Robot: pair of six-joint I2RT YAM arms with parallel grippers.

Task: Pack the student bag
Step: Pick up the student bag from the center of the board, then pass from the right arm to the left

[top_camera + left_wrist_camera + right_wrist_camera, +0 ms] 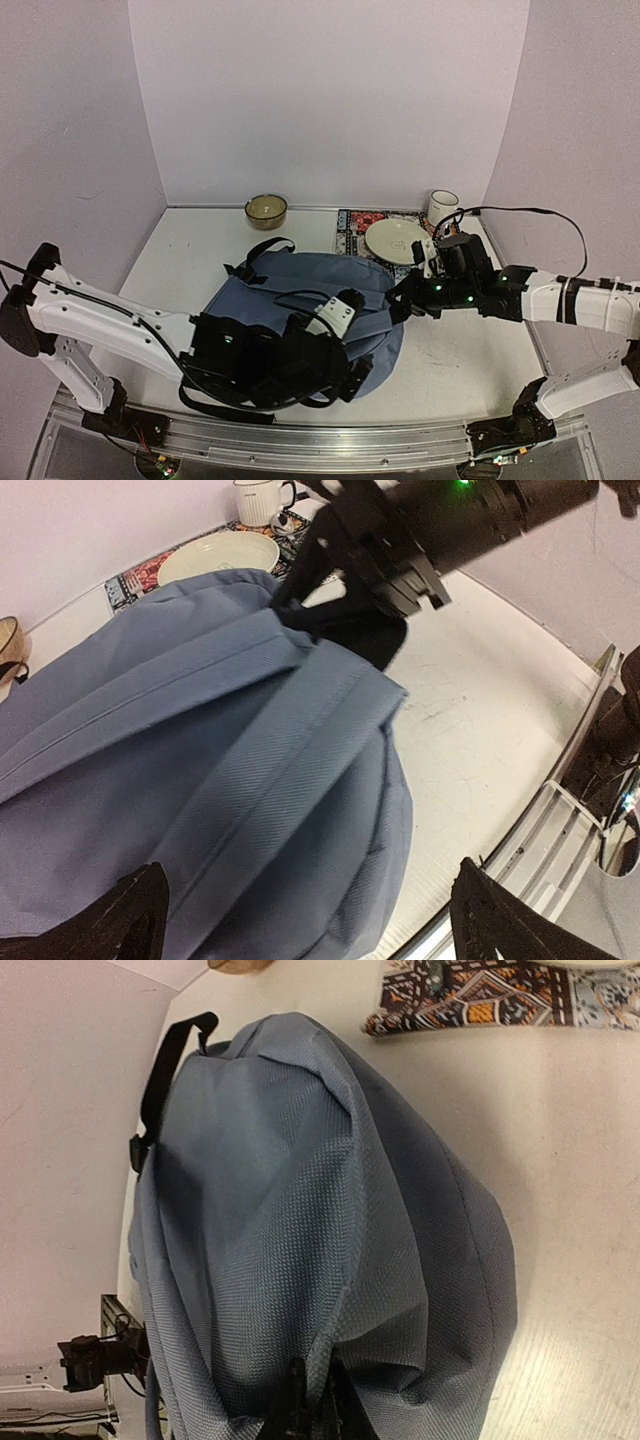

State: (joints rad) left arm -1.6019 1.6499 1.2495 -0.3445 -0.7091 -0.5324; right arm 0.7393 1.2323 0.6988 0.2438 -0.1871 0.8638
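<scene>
The student bag (290, 295), a blue-grey fabric backpack with black straps, lies flat in the middle of the table. My right gripper (398, 300) is at the bag's right edge. In the right wrist view it (318, 1405) is shut on a raised fold of the bag's fabric (300, 1210). My left gripper (352, 372) hovers over the bag's near right part. In the left wrist view its fingers stand wide apart and empty (315, 920) above the bag (200, 750), with the right gripper's black fingers (330, 590) pinching the fabric beyond.
At the back stand a tan bowl (266, 209), a patterned mat (357, 222), a cream plate (397, 240) on it and a white mug (442, 207). A black strap (170, 1060) lies at the bag's far left. The metal rail (300, 440) runs along the near edge.
</scene>
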